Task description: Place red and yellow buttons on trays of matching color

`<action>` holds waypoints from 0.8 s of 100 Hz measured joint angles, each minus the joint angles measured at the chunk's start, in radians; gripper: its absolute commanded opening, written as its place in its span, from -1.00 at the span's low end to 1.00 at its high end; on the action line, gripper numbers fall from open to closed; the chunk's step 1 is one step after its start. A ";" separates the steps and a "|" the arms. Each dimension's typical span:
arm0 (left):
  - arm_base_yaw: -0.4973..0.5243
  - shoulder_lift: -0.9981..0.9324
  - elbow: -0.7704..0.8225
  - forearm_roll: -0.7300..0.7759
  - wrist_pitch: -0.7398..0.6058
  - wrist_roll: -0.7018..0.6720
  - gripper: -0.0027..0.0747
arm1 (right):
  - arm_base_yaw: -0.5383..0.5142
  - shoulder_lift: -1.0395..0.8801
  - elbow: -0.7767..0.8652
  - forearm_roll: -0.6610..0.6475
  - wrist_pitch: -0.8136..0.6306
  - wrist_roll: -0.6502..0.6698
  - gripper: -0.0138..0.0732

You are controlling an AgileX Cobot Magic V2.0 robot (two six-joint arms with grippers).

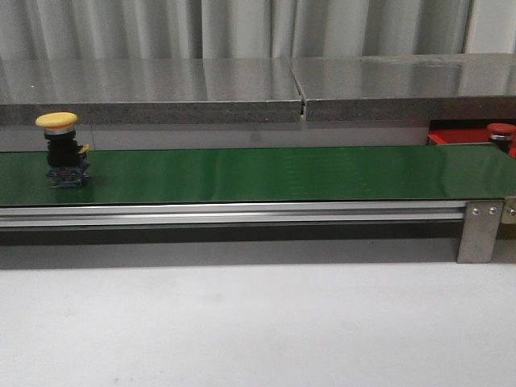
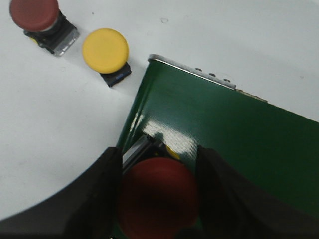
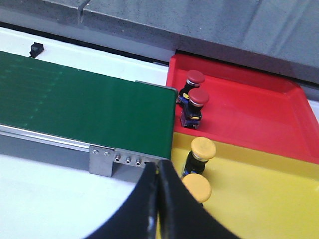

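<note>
left gripper (image 2: 158,196) clamps a red button (image 2: 158,199) over the green belt (image 2: 239,139); right gripper (image 3: 158,209) pressed closed, empty, beside the belt; yellow button (image 1: 61,149) rides the belt.

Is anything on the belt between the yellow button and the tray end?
Nothing visible: in the front view the green belt runs bare from the yellow button rightward to its end by the red tray.
</note>
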 measured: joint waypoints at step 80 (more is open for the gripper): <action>-0.064 -0.044 0.020 -0.028 -0.079 0.063 0.10 | 0.000 0.000 0.000 0.000 0.002 0.000 -0.84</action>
